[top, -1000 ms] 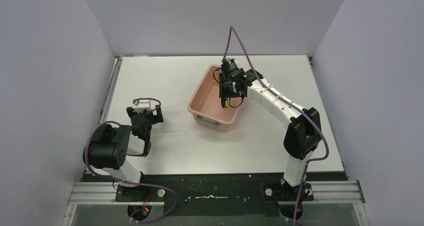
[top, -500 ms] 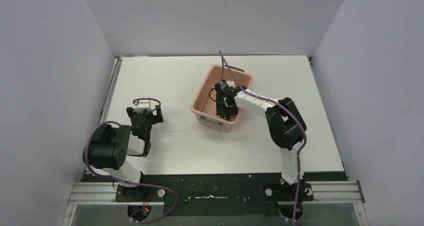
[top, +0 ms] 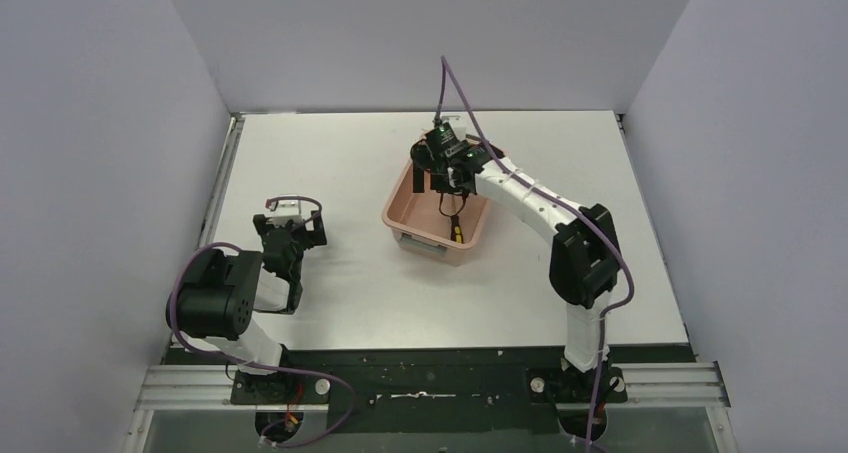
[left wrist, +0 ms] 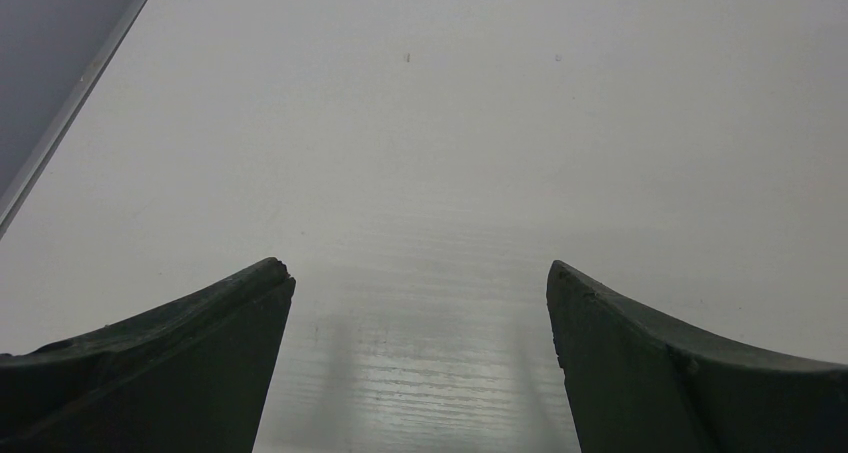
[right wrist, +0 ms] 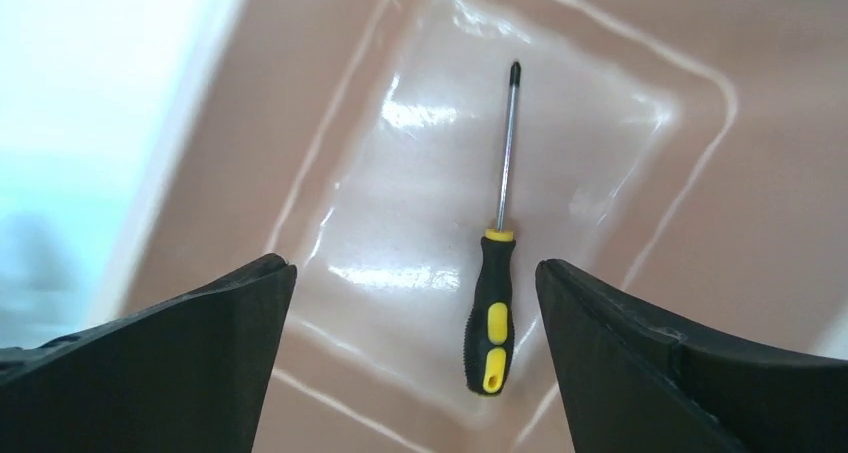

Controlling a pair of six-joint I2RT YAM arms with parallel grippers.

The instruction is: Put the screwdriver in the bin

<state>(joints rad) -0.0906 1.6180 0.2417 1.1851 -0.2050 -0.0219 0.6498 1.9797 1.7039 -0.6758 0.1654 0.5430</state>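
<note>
While my R gripper [right wrist: 415,268] hung over the bin [right wrist: 700,223], R wrist cam showed its two fingers spread wide at lower left & lower right of frame. Nothing sat between them, so jaws were open and carried nothing.

Screwdriver [right wrist: 497,263] lay flat on the bin floor, centre-right of that frame. Tip pointed to top of frame, yellow/black handle to the bottom. It was clear of both my fingers, and the handle end lay close to the floor's lower edge.

Top cam: the pink bin [top: 432,249] sat on the white table [top: 330,153], about centre of frame. R gripper [top: 441,181] was above its upper half. Screwdriver [top: 455,228] was visible in the lower right part of the bin, handle toward the lower short wall.

L gripper [left wrist: 420,271]: on L wrist cam its fingers stood apart w/ only bare table [left wrist: 450,93] between them, so it was open & held nothing. On top cam the L arm sat folded at left of frame, well apart from the bin.
</note>
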